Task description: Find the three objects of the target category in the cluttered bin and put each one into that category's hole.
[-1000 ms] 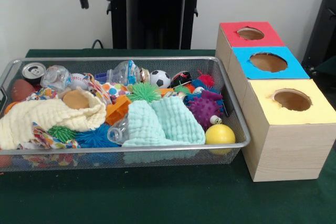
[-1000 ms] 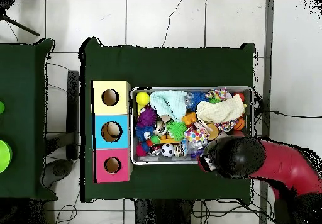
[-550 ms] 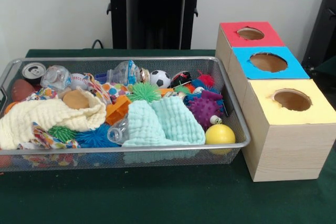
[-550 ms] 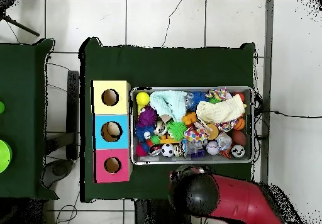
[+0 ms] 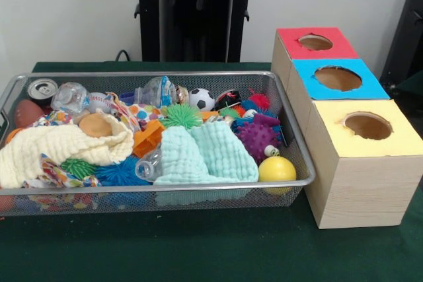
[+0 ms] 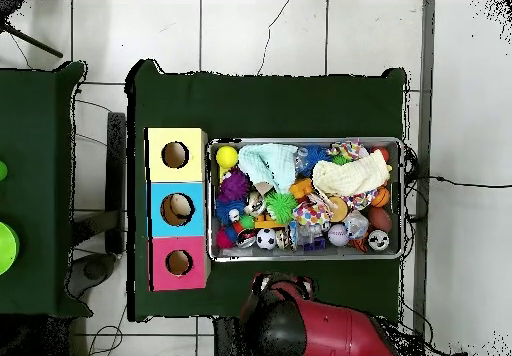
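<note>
Bin (image 5: pixel 291 183), a wire mesh tray on the green table (image 5: pixel 198 249), holds all the clutter; nothing has left it. At its near right corner sits a yellow ball (image 5: pixel 277 169), touching the mesh wall. Just left of it lies a mint cloth (image 5: pixel 205 153), and a cream cloth (image 5: pixel 59 150) covers the near left part. A purple spiky ball (image 5: pixel 256 138) sits behind the yellow ball. Along the far wall are a soccer ball (image 5: pixel 201 99), a clear bottle (image 5: pixel 155 90) and a can (image 5: pixel 42 90) in the far left corner.

Right of the bin stands a wooden box row with three holes: yellow top (image 5: pixel 396 140) nearest, blue top (image 5: pixel 367 90) in the middle, red top (image 5: pixel 344 47) farthest.

My arm (image 6: pixel 330 332) is drawn back off the bin, beyond its far wall. My gripper is open and holds nothing.
</note>
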Robot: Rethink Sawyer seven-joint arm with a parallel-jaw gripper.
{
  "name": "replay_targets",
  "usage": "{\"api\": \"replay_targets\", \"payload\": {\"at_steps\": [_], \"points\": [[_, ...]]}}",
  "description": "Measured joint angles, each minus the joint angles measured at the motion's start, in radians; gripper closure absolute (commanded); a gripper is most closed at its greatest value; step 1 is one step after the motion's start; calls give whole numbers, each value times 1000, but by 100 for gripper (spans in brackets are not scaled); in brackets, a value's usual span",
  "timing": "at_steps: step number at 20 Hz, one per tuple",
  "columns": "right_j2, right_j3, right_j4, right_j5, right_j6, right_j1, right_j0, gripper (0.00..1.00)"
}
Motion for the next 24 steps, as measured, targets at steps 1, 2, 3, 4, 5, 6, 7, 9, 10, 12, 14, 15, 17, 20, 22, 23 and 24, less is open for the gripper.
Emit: {"api": "replay_targets", "payload": {"at_steps": [1, 2, 3, 4, 5, 6, 7, 9, 10, 12, 14, 15, 17, 20, 22, 23, 24], "points": [[-4, 2, 0, -18, 9, 14, -1, 0], [-7, 4, 0, -32, 14, 25, -2, 0], [-12, 5, 0, -64, 20, 56, -6, 0], [-13, 4, 0, -76, 20, 67, -8, 0], [-14, 4, 0, -87, 20, 79, -10, 0], [-15, 5, 0, -103, 20, 97, -14, 0], [-16, 4, 1, -125, 20, 122, -19, 0], [-17, 4, 1, -146, 20, 147, -24, 0], [-18, 4, 1, -167, 20, 171, -28, 0], [-21, 4, 1, -183, 20, 192, -31, 0], [-27, 4, 2, -206, 20, 227, -31, 0], [-30, 4, 2, -211, 20, 240, -32, 0], [-34, 4, 3, -218, 20, 261, -32, 0], [-38, 3, 4, -221, 20, 290, -32, 0], [-38, 3, 4, -221, 20, 314, -33, 0], [-38, 3, 4, -221, 20, 322, -34, 0], [-38, 3, 4, -221, 20, 326, -34, 0]]}}
